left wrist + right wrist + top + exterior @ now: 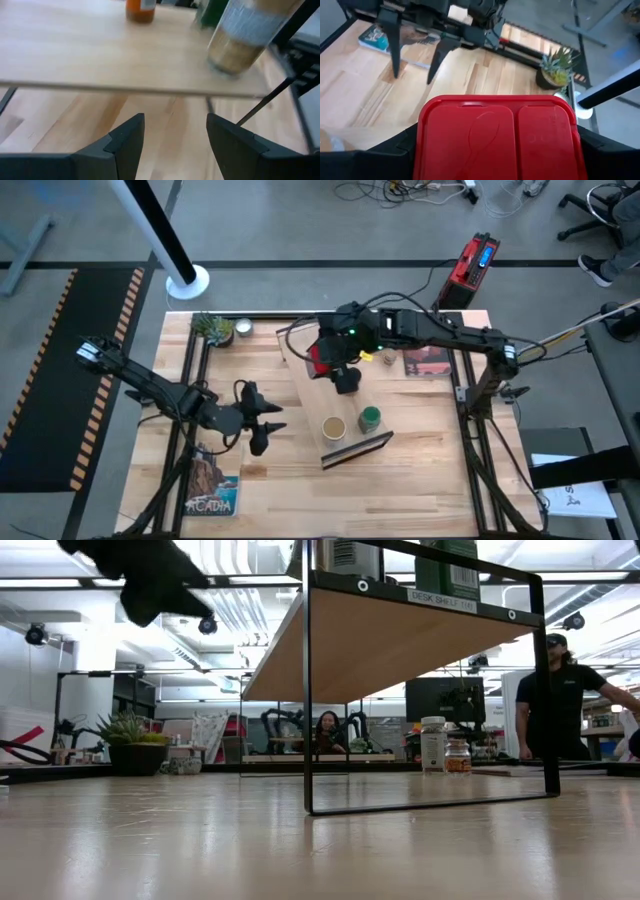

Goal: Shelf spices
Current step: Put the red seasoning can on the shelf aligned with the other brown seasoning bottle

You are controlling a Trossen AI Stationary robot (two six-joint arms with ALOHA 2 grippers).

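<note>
The shelf (335, 402) is a light-wood board raised on a black frame (306, 700). On it stand a tan-lidded jar (333, 427) and a green-lidded jar (370, 418); the left wrist view also shows an orange-filled jar (140, 10) there. My right gripper (338, 366) is over the shelf's far end, shut on the red square tin (500, 140). My left gripper (175, 145) hangs open, holding nothing, off the shelf's left side (256, 422). A white-capped jar (433, 743) and a small brown jar (458, 755) stand on the table beyond the shelf. My right gripper pinches the red square tin between its two fingers (400, 150), one on each of two opposite sides (422, 145). The fingers come from the right, pointing left and slanting down. The tin is tilted with its lid facing back toward my right gripper; whether it rests on the shelf does not show.
A small potted plant (212, 328) and a round silver dish (243, 329) stand at the far left corner. One picture book (212, 485) lies near left, another (428, 362) far right. People stand in the room behind the table (560, 700).
</note>
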